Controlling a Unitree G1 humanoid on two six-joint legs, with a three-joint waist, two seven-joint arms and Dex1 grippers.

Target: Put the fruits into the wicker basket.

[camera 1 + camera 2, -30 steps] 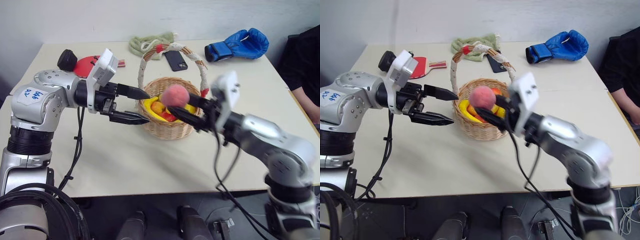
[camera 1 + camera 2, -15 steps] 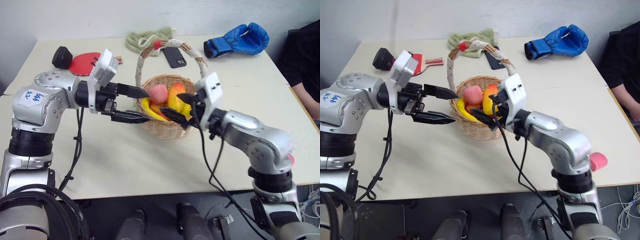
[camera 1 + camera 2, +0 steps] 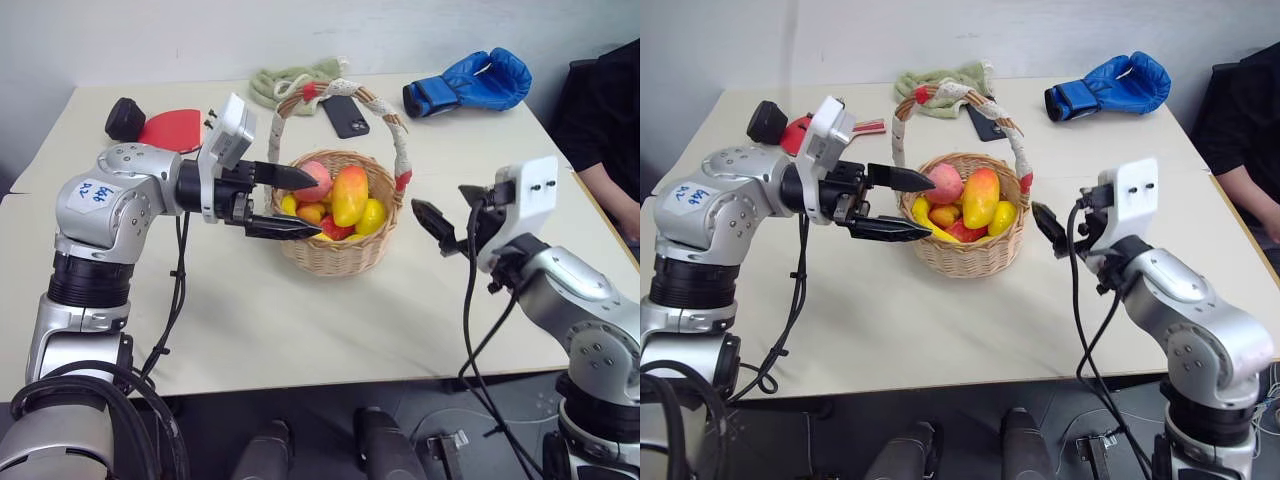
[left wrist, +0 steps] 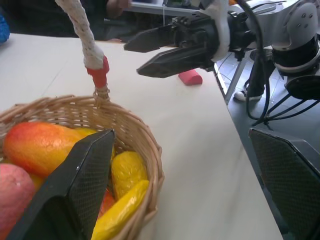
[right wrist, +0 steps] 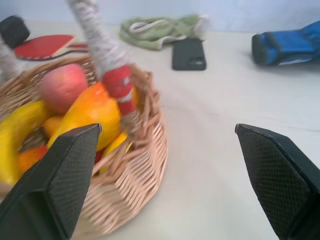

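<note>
The wicker basket (image 3: 343,250) stands mid-table, its rope-wrapped handle (image 3: 397,135) arching over it. Inside lie the fruits: a pink peach (image 3: 316,180) at the left and a yellow-orange mango (image 3: 349,195) in the middle, on top of several smaller yellow and red fruits. My left gripper (image 3: 305,204) is open at the basket's left side, its upper finger reaching over the rim beside the peach. My right gripper (image 3: 446,208) is open and empty, out to the right of the basket and apart from it. The left wrist view shows the mango (image 4: 41,145) and the right gripper (image 4: 150,50) beyond the rim.
At the back of the table lie a black phone (image 3: 344,115), a green cloth (image 3: 290,82), a blue boxing glove (image 3: 470,85) and a red paddle (image 3: 165,128) with a black object (image 3: 123,117). A person's dark sleeve (image 3: 605,130) is at the right edge.
My right gripper let go of the peach, which now lies in the basket, and it has pulled away to the right. The left gripper has barely moved.
</note>
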